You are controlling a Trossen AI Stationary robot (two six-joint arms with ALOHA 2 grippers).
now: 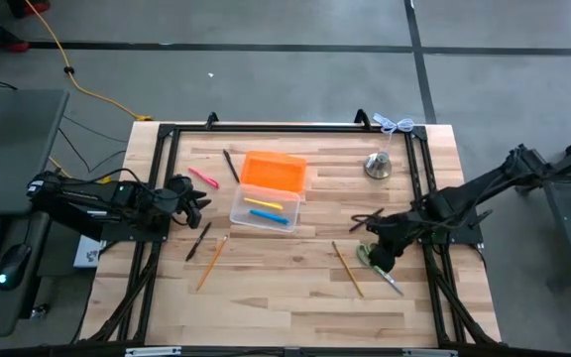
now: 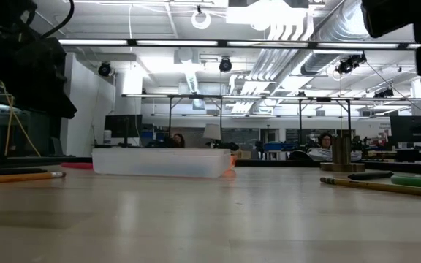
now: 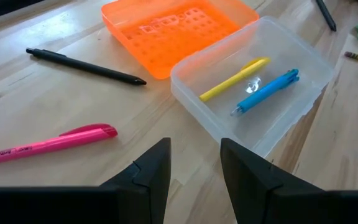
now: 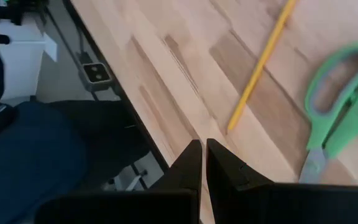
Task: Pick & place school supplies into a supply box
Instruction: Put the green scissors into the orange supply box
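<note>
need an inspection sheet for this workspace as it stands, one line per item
surface: wooden table, black frame along its edges
job's things: supply box open, orange lid flat behind it; yellow pen and blue pen inside; pink pen, black pens, pencils and green scissors loose
clutter: silver bell
grippers: left claw open, empty, beside the box; right claw shut, empty, near the scissors
cables: yellow cable on the floor
surroundings: people seated far behind
</note>
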